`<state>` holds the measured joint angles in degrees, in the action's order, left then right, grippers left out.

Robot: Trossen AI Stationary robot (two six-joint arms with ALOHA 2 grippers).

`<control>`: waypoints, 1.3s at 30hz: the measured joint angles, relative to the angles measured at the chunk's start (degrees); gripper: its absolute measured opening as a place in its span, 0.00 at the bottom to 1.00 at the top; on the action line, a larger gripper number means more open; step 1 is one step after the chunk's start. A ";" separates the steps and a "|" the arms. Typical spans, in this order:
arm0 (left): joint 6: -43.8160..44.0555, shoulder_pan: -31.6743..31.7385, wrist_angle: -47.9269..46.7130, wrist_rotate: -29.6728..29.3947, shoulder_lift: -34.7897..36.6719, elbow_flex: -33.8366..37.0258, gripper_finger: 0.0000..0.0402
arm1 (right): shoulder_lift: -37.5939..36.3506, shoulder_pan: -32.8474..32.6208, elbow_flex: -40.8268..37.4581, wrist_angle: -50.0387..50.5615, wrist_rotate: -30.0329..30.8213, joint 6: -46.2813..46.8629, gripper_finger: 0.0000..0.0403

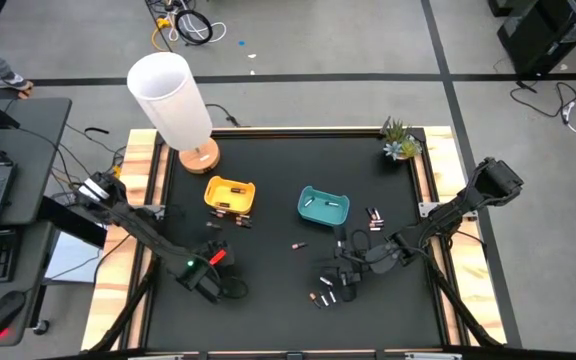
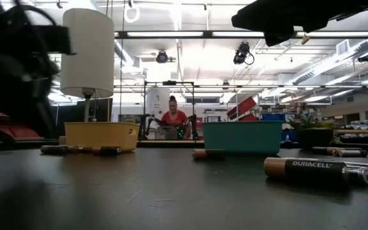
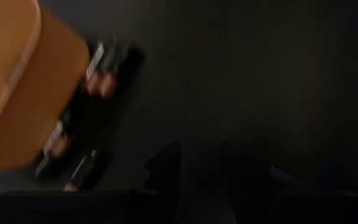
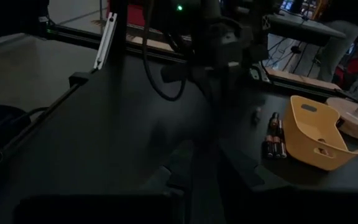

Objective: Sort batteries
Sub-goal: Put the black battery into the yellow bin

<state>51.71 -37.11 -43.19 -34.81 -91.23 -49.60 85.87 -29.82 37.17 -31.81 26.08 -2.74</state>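
Observation:
Dark batteries with copper ends lie in groups on the black table: beside the yellow tray's near side, one alone mid-table, some right of the teal tray, and some near the front. The yellow tray and teal tray stand side by side mid-table. My left gripper hangs just near of the yellow tray, and its wrist view shows that tray with batteries along its wall. My right gripper hovers near of the teal tray, above the front group.
A lamp with a white shade stands at the far left corner and a small plant at the far right. Wooden rails edge the table. A person sits in the room beyond. A large bare patch of table lies between the trays and the front edge.

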 joint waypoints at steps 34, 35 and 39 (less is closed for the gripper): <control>-37.04 24.50 19.39 7.00 -0.34 5.92 0.31 | 0.76 -0.48 0.00 1.07 1.29 -0.46 0.14; -37.79 24.75 19.70 7.07 -0.34 5.92 0.31 | 0.76 -0.48 0.00 1.06 1.29 -0.42 0.14; -39.52 24.77 19.83 8.86 -0.34 5.92 0.31 | 0.76 -0.48 0.00 1.09 1.29 -0.23 0.14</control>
<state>12.18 -12.34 -23.36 -25.95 -91.57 -43.68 86.63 -30.30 37.17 -30.72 27.38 -2.97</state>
